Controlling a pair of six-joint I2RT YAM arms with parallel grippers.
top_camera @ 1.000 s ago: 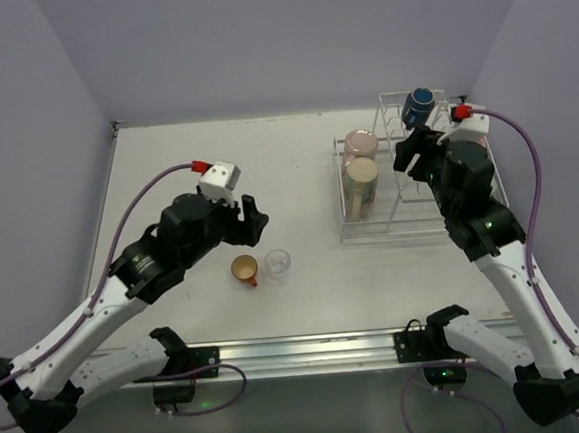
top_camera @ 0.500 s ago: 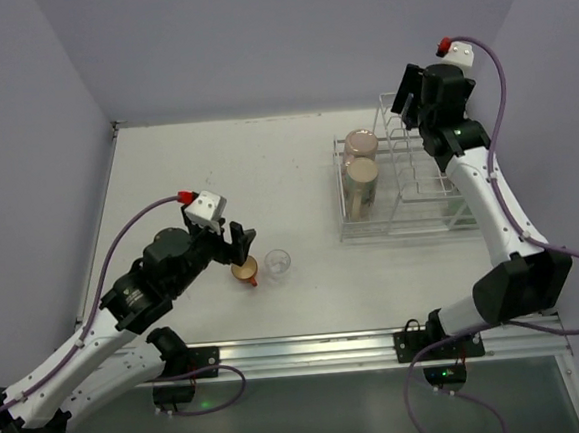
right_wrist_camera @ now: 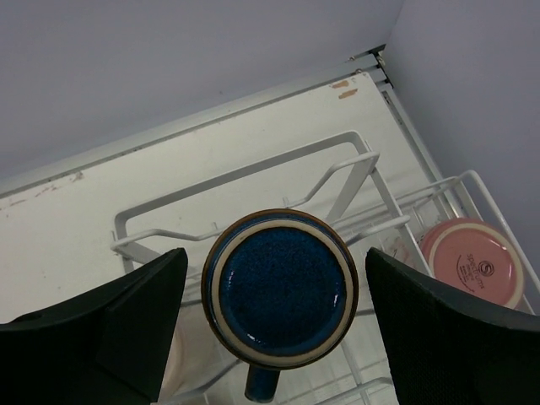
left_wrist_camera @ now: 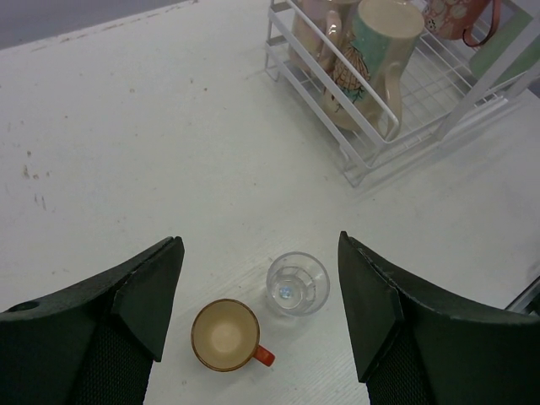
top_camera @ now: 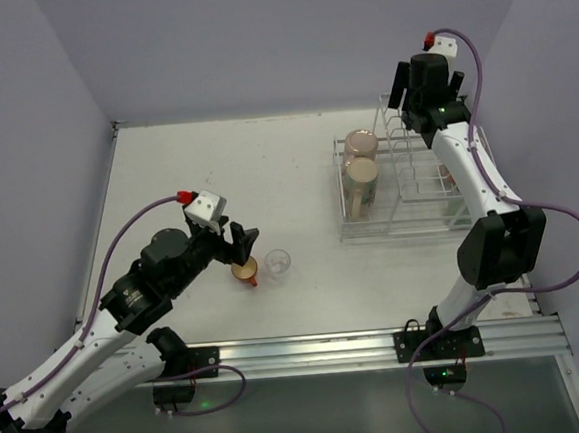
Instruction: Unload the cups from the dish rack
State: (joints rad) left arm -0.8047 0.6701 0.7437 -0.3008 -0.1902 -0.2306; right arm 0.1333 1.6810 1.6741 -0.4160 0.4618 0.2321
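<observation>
The white wire dish rack stands at the right and holds two beige mugs. In the right wrist view the dark blue mug sits upside down on the rack's dividers, and a pink cup lies to its right. My right gripper is open, its fingers on either side of the blue mug and above it. The orange cup and the clear glass stand upright on the table. My left gripper is open and empty well above them.
The beige mugs and the pink cup show in the rack at the top right of the left wrist view. Walls enclose the table on the left, back and right. The rack sits close to the right wall.
My right arm has swung down and back from over the rack's front to above the blue mug. My left gripper has come down and nearer, over the orange cup and the glass.
</observation>
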